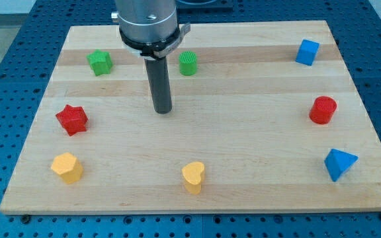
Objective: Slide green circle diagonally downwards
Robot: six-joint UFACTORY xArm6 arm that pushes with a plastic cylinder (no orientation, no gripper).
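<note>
red star (71, 119): view's left edge of the board, about 9 o'clock from my tip, well apart; leave it alone.
yellow block low left (67, 167): 8 o'clock from the tip, near the board's bottom-left corner; shape reads roughly hexagonal, can't swear to it.
green star (100, 62): 10 o'clock from the tip, upper left; not your target, don't mix it up with the circle.
my tip (163, 111): rod end is down on bare wood, touching no block. Tool state: it's a plain rod, nothing to clench or let go, and it holds nothing.
green circle (188, 63): task block, ribbed cylinder near the view's top, about 1 o'clock from the tip, near but apart.
step in hand: approach, as you'd judge it; no contact with the circle yet.
next move: you need the tip above the circle, at its 11 or 1 o'clock side, then push toward 5 or 7 o'clock. From here the tip sits below it, so go round, not through.
yellow heart (193, 176): 5 o'clock from the tip, by the bottom edge.
blue cube (306, 51): top right.
red cylinder (323, 110): 3 o'clock, far right.
blue triangle (339, 164): 4 o'clock, bottom right.
writing: none readable on blocks, wooden board (256, 139) or arm.
</note>
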